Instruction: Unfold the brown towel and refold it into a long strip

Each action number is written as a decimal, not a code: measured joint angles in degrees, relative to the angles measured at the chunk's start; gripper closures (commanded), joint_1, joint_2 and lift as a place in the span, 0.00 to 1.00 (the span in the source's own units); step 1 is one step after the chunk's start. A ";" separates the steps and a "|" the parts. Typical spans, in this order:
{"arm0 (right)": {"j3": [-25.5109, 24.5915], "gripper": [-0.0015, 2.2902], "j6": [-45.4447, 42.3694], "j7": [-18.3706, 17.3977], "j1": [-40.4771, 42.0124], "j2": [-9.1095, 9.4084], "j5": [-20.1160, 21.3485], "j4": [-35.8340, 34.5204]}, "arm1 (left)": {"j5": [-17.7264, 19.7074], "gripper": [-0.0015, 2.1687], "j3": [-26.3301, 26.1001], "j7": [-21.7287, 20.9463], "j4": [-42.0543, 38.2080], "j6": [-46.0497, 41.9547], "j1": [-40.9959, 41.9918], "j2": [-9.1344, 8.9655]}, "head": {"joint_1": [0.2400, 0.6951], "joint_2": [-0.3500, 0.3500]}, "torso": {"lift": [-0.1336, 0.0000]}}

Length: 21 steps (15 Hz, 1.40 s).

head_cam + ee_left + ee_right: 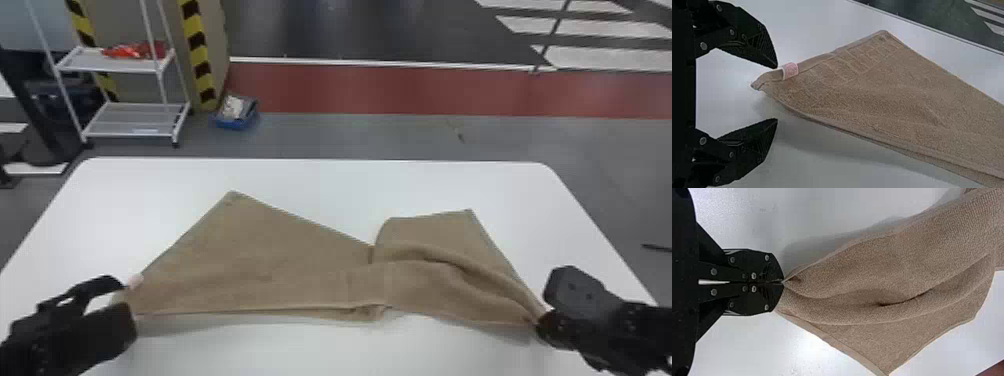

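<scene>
Right jaws clench the brown towel [280,240], left jaws gape — a blue bin [231,124] holds something white [233,107].

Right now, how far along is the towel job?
The brown towel looks partly opened across the table. The right gripper pinches one corner; the left is open by another. Left to do: smooth the bunched right half, then fold the spread flaps into a strip.
</scene>
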 measured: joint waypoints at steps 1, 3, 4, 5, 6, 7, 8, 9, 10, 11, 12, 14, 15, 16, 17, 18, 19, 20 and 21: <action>0.03 0.88 0.04 -0.01 -0.07 0.05 -0.02 -0.11 | -0.36 0.35 -0.01 0.75 0.66 -1.98 -0.01 -0.16 | 1.00 0.40 | 0.12; 0.04 0.88 0.16 -0.02 -0.10 0.09 -0.20 -0.44 | -1.35 0.89 -0.11 1.88 1.79 -4.92 0.02 -0.41 | 1.00 0.39 | 0.12; -0.04 0.88 0.18 -0.02 -0.10 0.10 -0.30 -0.61 | -1.81 0.90 -0.17 4.40 2.32 -5.53 0.03 -0.58 | 1.00 0.38 | 0.12; -0.21 0.88 0.19 -0.03 -0.10 0.12 -0.45 -0.75 | -2.55 0.90 -0.21 6.55 2.72 -5.56 0.08 -0.85 | 1.00 0.39 | 0.12; -0.60 0.88 0.20 -0.03 -0.10 0.14 -0.84 -0.96 | -3.66 0.90 -0.24 8.30 2.91 -5.35 0.27 -1.11 | 1.00 0.40 | 0.12; -1.19 0.88 0.24 -0.02 -0.10 0.16 -1.24 -1.25 | -4.50 0.90 -0.15 8.67 2.69 -4.69 0.55 -1.29 | 1.00 0.40 | 0.12; -1.85 0.88 0.28 0.00 -0.10 0.17 -1.56 -1.60 | -4.87 0.90 0.11 8.04 1.91 -3.49 0.80 -1.40 | 1.00 0.41 | 0.12; -2.62 0.88 0.33 0.15 -0.10 0.17 -1.85 -2.08 | -5.04 0.90 0.54 6.30 0.42 -1.54 1.32 -1.46 | 1.00 0.41 | 0.12; -3.15 0.88 0.36 0.49 -0.06 0.17 -2.02 -2.59 | -5.05 0.90 1.07 3.71 -1.65 0.59 2.18 -1.49 | 1.00 0.42 | 0.12; -3.40 0.88 0.37 0.79 0.15 0.17 -2.08 -3.09 | -4.96 0.90 1.65 1.24 -3.80 2.27 3.20 -1.49 | 1.00 0.43 | 0.12; -3.63 0.88 0.47 1.13 0.50 0.17 -2.10 -3.79 | -4.86 0.90 2.32 -1.10 -6.44 4.21 4.70 -1.49 | 1.00 0.45 | 0.12; -4.47 0.88 0.67 1.62 0.89 0.18 -2.32 -4.94 | -4.87 0.90 3.10 -4.15 -11.32 8.67 7.87 -1.50 | 1.00 0.47 | 0.12; -5.27 0.88 0.69 1.72 0.94 0.22 -2.92 -5.53 | -4.94 0.90 3.21 -6.01 -13.65 10.93 9.06 -1.48 | 1.00 0.47 | 0.12; -6.31 0.88 0.72 1.72 0.83 0.40 -3.93 -6.39 | -4.98 0.90 3.16 -7.23 -15.90 13.06 9.57 -1.45 | 1.00 0.47 | 0.12; -7.38 0.88 1.00 1.64 0.29 0.80 -5.24 -7.41 | -5.00 0.90 2.98 -7.83 -17.89 14.88 9.57 -1.43 | 1.00 0.47 | 0.12; -8.64 0.88 2.39 1.58 -1.06 1.38 -7.19 -8.65 | -4.91 0.90 2.77 -8.34 -20.22 16.93 8.99 -1.44 | 1.00 0.46 | 0.12; -9.28 0.88 5.17 1.54 -3.26 1.73 -8.96 -9.65 | -4.64 0.93 2.41 -8.79 -22.26 18.88 7.52 -1.49 | 1.00 0.46 | 0.12; -9.10 0.90 8.17 1.48 -5.66 1.86 -9.89 -10.14 | -4.47 0.99 1.72 -9.03 -23.41 20.75 5.51 -1.54 | 1.00 0.45 | 0.12; -7.97 0.94 11.80 1.06 -8.61 1.92 -10.35 -10.36 | -4.46 0.99 0.19 -8.85 -23.94 23.23 2.44 -1.58 | 1.00 0.45 | 0.12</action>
